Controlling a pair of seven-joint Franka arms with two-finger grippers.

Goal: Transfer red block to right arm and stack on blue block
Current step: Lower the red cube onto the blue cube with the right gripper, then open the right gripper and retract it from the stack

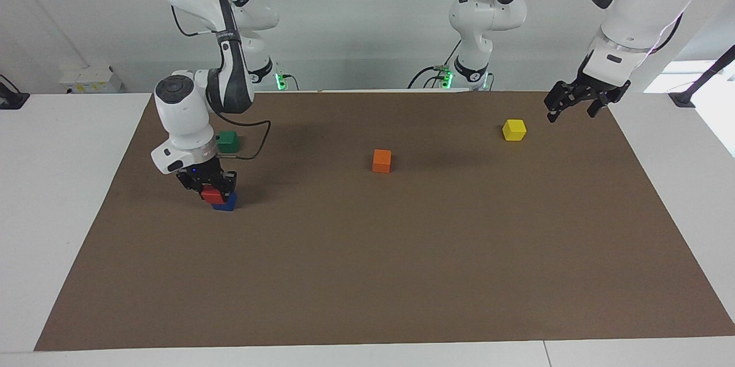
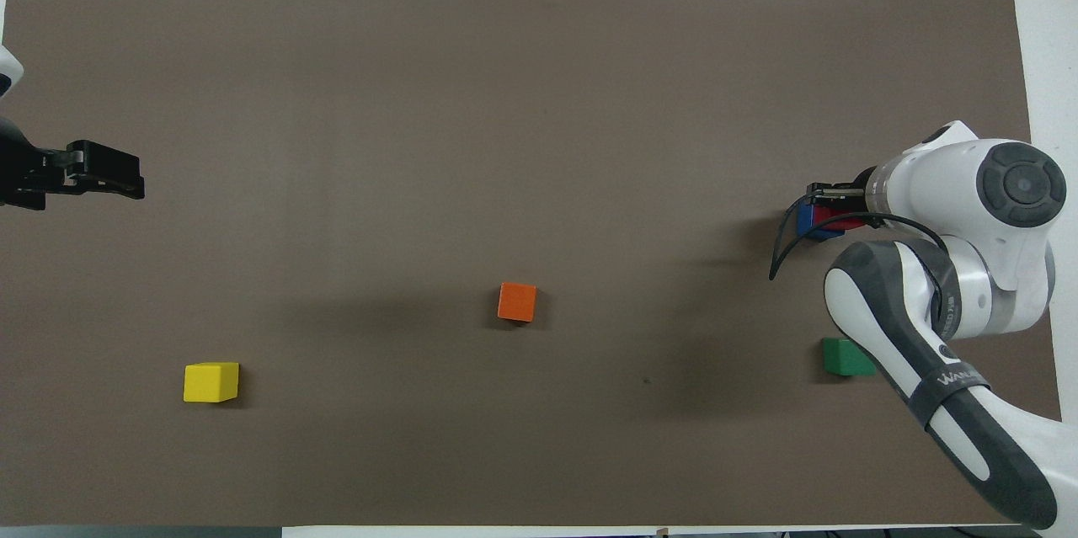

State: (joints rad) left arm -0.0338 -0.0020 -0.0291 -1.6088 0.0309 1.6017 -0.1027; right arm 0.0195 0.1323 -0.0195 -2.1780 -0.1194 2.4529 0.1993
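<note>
Two white Franka arms work over a brown mat (image 1: 367, 275) laid on a white table (image 1: 57, 212). The right arm (image 1: 184, 108) bends down at its own end of the table, and the right gripper (image 1: 209, 188), with a small blue light on its base, points straight down with its fingers opening around the red block (image 1: 213, 196). The red block rests on top of the blue block (image 1: 227, 204), a little askew, so that one corner and side of the blue cube show from beneath it. In the overhead view the same pair shows as a sliver of blue block (image 2: 806, 220) and red block (image 2: 842, 225) at the tip of the right gripper (image 2: 829, 205), mostly covered by the wrist.

The green block (image 1: 228, 141) sits on the mat nearer to the robots than the stack, partly hidden by the right arm's wrist. The orange block (image 1: 382, 161) lies near the middle of the mat, well apart from the others. The yellow block (image 1: 514, 130) lies toward the left arm's end.

The left gripper (image 1: 577, 104) hangs in the air over the mat's edge at its own end, near the yellow block but not touching it, fingers spread apart and holding nothing; the left arm (image 1: 637, 11) waits there.
</note>
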